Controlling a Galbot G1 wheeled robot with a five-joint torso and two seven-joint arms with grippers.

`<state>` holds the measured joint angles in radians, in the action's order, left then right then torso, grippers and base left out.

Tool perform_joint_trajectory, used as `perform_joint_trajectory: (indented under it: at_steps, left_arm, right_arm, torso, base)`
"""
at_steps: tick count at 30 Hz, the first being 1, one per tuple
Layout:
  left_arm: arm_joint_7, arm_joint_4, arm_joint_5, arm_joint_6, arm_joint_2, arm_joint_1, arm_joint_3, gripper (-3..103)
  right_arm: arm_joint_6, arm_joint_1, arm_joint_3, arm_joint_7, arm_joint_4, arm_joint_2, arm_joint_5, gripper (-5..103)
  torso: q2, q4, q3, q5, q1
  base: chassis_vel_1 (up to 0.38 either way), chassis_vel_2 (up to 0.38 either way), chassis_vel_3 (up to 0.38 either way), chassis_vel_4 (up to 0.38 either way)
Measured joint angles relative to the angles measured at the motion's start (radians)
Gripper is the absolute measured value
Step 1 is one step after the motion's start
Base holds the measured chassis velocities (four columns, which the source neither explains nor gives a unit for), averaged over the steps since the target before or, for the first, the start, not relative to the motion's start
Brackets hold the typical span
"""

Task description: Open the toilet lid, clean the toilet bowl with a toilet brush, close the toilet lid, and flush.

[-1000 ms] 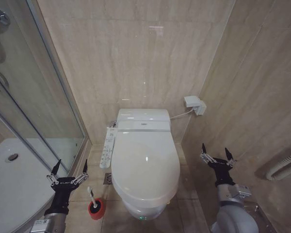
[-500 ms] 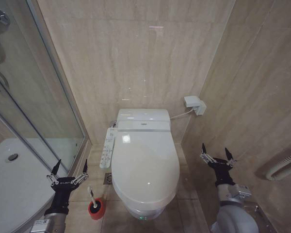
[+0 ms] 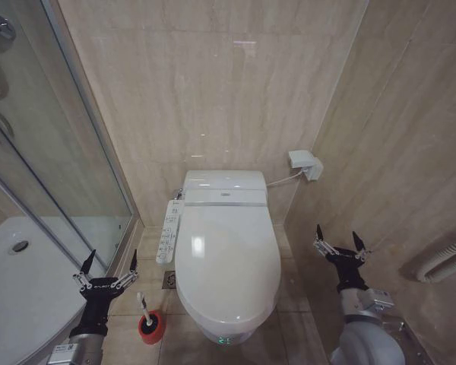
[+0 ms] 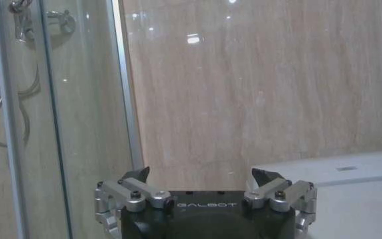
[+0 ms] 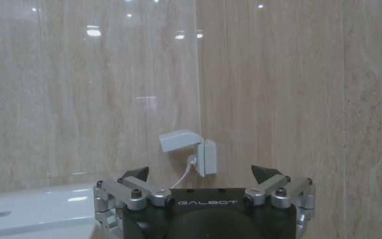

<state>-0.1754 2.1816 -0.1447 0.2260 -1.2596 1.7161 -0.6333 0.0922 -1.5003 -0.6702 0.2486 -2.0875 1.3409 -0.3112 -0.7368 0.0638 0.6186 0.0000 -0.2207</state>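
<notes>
While toilet lid [image 3: 228, 258] down, both jaws spread, flanking toilet.

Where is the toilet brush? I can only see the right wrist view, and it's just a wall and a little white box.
Observer: The toilet brush stands in its red cup, low on the robot's left in the head view.
Operator: Is the lid up yet?
Observer: No, the toilet lid is down flat.
Operator: What's the other pincer doing?
Observer: The left pincer hangs open just above the brush, beside the shower glass, holding nothing.
</notes>
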Motion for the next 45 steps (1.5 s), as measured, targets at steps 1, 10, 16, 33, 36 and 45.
perform_joint_trajectory:
  at_steps: [1, 10, 16, 33, 36, 45]
  left_arm:
    - [0.002, -0.002, -0.006, -0.01, -0.001, -0.007, 0.0, 100]
    - [0.046, -0.068, -0.144, -0.237, -0.032, -0.178, -0.02, 100]
    - [0.073, -0.105, -0.234, -0.352, -0.053, -0.278, -0.031, 100]
    - [0.085, -0.054, -0.178, -0.228, -0.051, -0.263, -0.034, 100]
    - [0.078, -0.061, -0.179, -0.228, -0.05, -0.27, -0.038, 100]
    - [0.076, -0.065, -0.18, -0.228, -0.055, -0.28, -0.036, 100]
  right_arm:
    - [0.0, 0.0, 0.0, 0.0, 0.0, 0.0, 0.0, 100]
    - [0.0, 0.0, 0.0, 0.0, 0.0, 0.0, 0.0, 100]
    - [0.0, 0.0, 0.0, 0.0, 0.0, 0.0, 0.001, 100]
    - [0.0, 0.0, 0.0, 0.0, 0.0, 0.0, 0.001, 100]
    - [0.0, 0.0, 0.0, 0.0, 0.0, 0.0, 0.001, 100]
    - [0.0, 0.0, 0.0, 0.0, 0.0, 0.0, 0.001, 100]
  torso:
    - [0.0, -0.0001, 0.0, 0.0001, 0.0]
    - [0.0, 0.0002, 0.0, 0.0, 0.0]
    - [0.0, 0.0004, 0.0, -0.0002, 0.0]
    - [0.0, 0.0, 0.0, 0.0001, 0.0]
    - [0.0, 0.0003, 0.0, 0.0, 0.0]
    - [0.0, 0.0001, 0.0, 0.0, 0.0]
  base:
    - [0.0, 0.0, 0.0, 0.0]
    - [0.0, 0.0, 0.0, 0.0]
    - [0.0, 0.0, 0.0, 0.0]
    - [0.0, 0.0, 0.0, 0.0]
    - [0.0, 0.0, 0.0, 0.0]
    - [0.0, 0.0, 0.0, 0.0]
